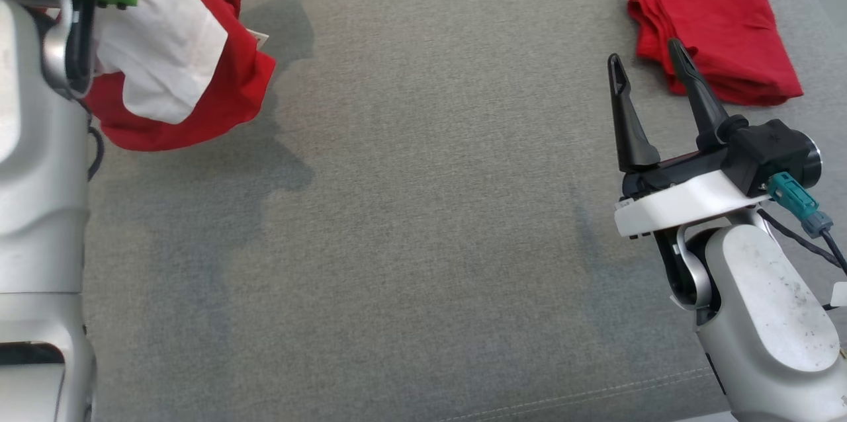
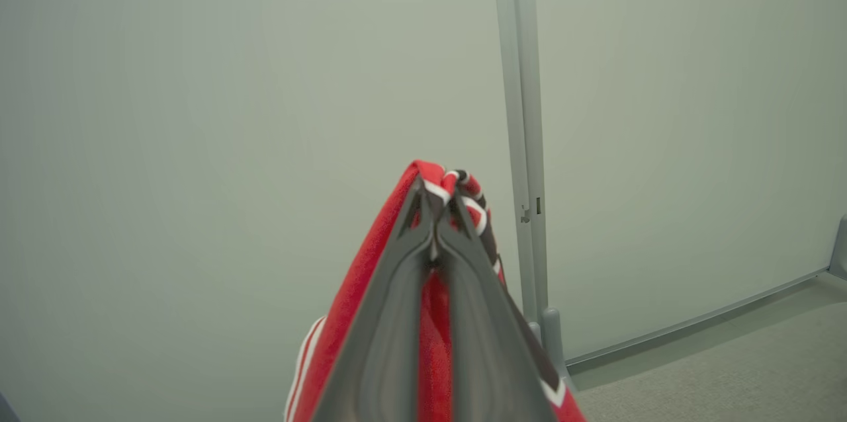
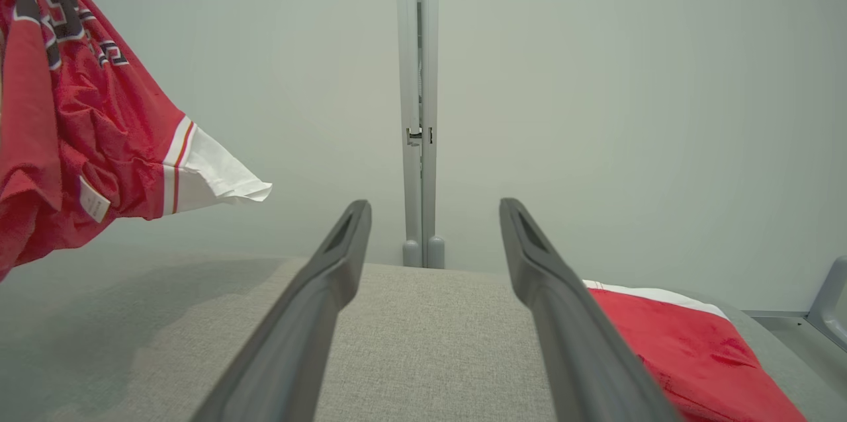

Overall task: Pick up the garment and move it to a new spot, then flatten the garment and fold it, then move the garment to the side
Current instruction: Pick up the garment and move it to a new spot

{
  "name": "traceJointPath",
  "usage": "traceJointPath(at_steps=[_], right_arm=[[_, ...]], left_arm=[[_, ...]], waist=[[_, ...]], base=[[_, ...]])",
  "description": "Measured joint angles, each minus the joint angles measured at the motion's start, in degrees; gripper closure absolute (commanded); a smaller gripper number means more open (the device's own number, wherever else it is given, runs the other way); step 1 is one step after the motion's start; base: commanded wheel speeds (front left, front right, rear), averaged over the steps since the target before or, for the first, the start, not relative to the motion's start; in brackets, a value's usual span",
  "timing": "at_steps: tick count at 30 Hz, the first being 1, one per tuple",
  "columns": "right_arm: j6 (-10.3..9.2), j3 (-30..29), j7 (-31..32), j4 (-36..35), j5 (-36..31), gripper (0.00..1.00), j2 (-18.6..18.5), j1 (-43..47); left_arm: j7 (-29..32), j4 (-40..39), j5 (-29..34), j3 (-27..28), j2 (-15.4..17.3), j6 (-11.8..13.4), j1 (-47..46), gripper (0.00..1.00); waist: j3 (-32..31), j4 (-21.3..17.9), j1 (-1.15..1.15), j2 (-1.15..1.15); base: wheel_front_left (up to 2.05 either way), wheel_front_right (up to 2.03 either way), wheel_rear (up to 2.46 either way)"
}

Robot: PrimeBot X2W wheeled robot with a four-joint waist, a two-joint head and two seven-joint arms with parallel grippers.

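Left wrist view: I find left gripper (image 2: 433,192) clamped on the hanging red jersey (image 2: 357,296); right gripper (image 1: 646,55) spread wide, empty.

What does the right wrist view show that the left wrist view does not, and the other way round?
Right wrist view, not left: the open right gripper, a folded red garment lying flat, and the black lettering and white label on the hanging jersey. Left wrist view, not right: the left gripper shut on a bunched edge of that jersey. Both: the red and white jersey, the pale wall, the grey post and some grey cushion.
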Motion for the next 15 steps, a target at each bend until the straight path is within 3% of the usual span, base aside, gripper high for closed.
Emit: traceJointPath(at_steps=[6,10,15], right_arm=[[-0.03,-0.49,-0.01,0.03,0.04,0.0,0.36,0.42],[-0.09,-1.64,-0.03,0.46,0.04,0.0,-0.13,2.71],[-0.09,-1.78,-0.09,0.76,0.05,0.0,-0.18,3.8]], left_arm=[[0.13,-1.81,-0.24,-4.05,-5.64,-1.4,0.56,1.0],[-0.42,-2.04,-2.15,-8.45,-11.37,-2.26,7.63,1.0],[-0.42,0.69,-4.11,-11.83,-10.38,-2.65,22.37,1.0]], waist=[[-1.32,-3.72,0.0,0.0],[-1.86,-5.18,0.0,0.0],[-2.23,-5.45,0.0,0.0]], base=[[0.0,0.0,0.0],[0.0,0.0,0.0],[0.0,0.0,0.0]])
